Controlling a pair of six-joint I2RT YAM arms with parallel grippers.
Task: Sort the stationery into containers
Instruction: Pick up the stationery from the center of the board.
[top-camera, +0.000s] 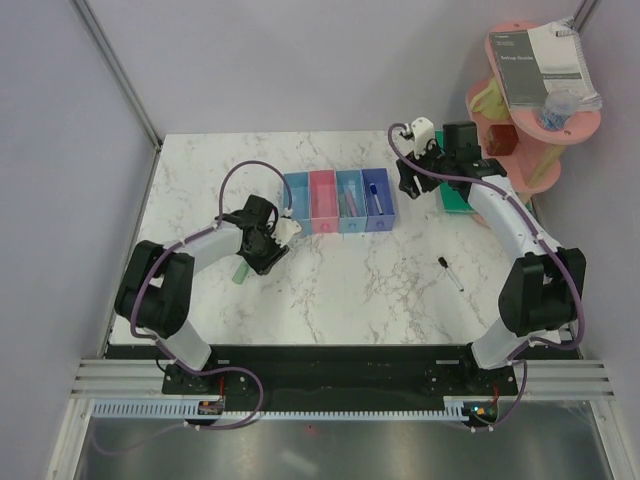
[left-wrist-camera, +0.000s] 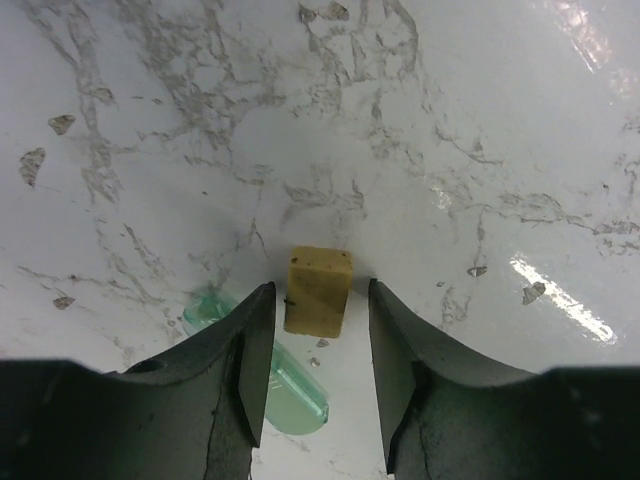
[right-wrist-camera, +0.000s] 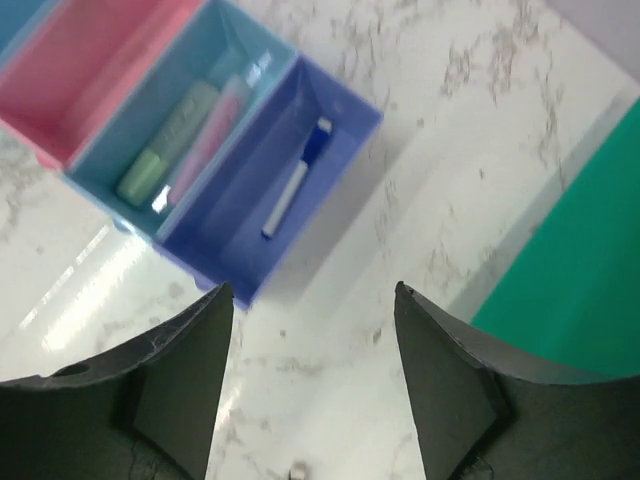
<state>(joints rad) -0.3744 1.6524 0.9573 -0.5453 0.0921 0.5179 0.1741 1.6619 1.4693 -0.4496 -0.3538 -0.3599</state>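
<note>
At left gripper (left-wrist-camera: 318, 300), tan block (left-wrist-camera: 318, 288), hidden overhead

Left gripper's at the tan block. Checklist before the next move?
1. Left gripper open, empty: ok.
2. Tan block centred between its fingers: ok.
3. Green marker out of the fingers' way: not ok, it lies right beside one finger.
4. Right gripper open, empty, beside the dark blue bin: ok.
5. Pink bin has room: ok, empty.
6. Fingers low enough on the block: cannot tell.
</note>
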